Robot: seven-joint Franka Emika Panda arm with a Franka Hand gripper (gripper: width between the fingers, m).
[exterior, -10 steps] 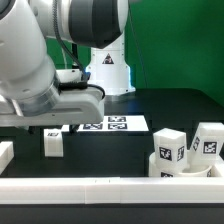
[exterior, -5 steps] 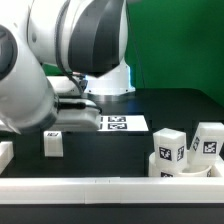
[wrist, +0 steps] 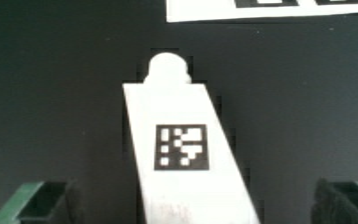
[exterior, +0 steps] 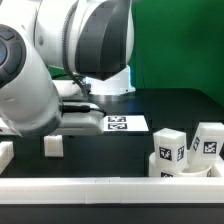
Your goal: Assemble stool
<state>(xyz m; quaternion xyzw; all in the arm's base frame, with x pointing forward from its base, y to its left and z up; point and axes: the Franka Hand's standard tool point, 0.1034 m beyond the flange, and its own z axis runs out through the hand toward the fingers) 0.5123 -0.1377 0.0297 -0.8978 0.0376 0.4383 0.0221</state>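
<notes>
One white stool leg with a black-and-white tag lies lengthwise on the black table, its rounded peg end pointing away. My gripper is open, with its dark fingers standing wide apart on either side of the leg and not touching it. In the exterior view the same leg shows just below my arm, which hides the fingers. Two more tagged legs stand at the exterior view's right, on the round seat.
The marker board lies flat behind the leg and shows in the wrist view too. A long white rail runs along the front edge, and a short white rail piece is at the exterior view's left.
My arm has turned a little but barely moved over the lone leg, still covering its top and part of the marker board. The legs and seat have not moved.
</notes>
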